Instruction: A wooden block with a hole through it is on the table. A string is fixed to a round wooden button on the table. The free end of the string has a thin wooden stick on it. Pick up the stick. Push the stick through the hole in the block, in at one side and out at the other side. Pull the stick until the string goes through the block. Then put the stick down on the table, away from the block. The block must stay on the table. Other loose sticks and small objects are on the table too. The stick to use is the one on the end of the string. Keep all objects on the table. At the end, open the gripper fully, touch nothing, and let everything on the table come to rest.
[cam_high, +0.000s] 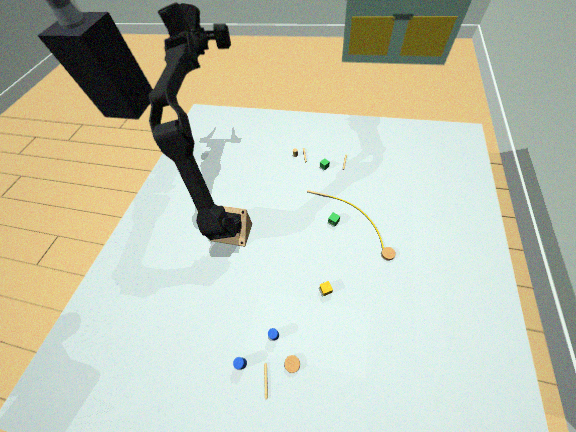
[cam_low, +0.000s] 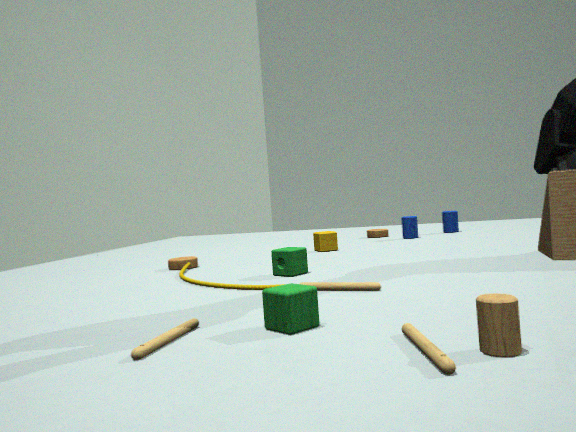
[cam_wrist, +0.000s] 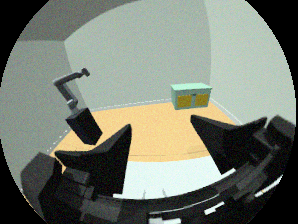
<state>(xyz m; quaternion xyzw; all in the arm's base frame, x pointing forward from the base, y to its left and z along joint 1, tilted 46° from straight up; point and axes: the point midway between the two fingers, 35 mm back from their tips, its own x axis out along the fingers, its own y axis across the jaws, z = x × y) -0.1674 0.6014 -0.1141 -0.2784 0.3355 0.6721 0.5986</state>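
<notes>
The near edge of the worktop (cam_high: 425, 340) (cam_low: 225, 390) has a loose stick (cam_high: 266, 381) left of its middle, with a button (cam_high: 292, 364) (cam_low: 377, 233) to its right. Two blue cylinders, one (cam_high: 239, 363) (cam_low: 450, 221) nearer the left edge and one (cam_high: 273, 334) (cam_low: 410, 227), stand just beyond. Farther in are a yellow cube (cam_high: 326, 288) (cam_low: 325, 241) and, toward the right edge, the string's button (cam_high: 388, 253) (cam_low: 183, 263).

The block (cam_high: 334, 219) (cam_low: 290, 261), green, its hole facing the far right corner, sits mid-table. The string (cam_high: 367, 215) (cam_low: 225, 286) curves around beyond it to its stick (cam_high: 317, 193) (cam_low: 350, 286), which lies flat outside the hole.

The arm's base (cam_high: 245, 235) (cam_low: 562, 215) is by the left edge. Toward the far edge, from the left, are a wooden cylinder (cam_high: 295, 153) (cam_low: 499, 325), a stick (cam_high: 304, 155) (cam_low: 428, 348), a green cube (cam_high: 324, 164) (cam_low: 291, 308) and another stick (cam_high: 345, 162) (cam_low: 165, 340). The gripper (cam_high: 201, 34) (cam_wrist: 161, 121) is raised toward the far left corner, wide open and holding nothing.
</notes>
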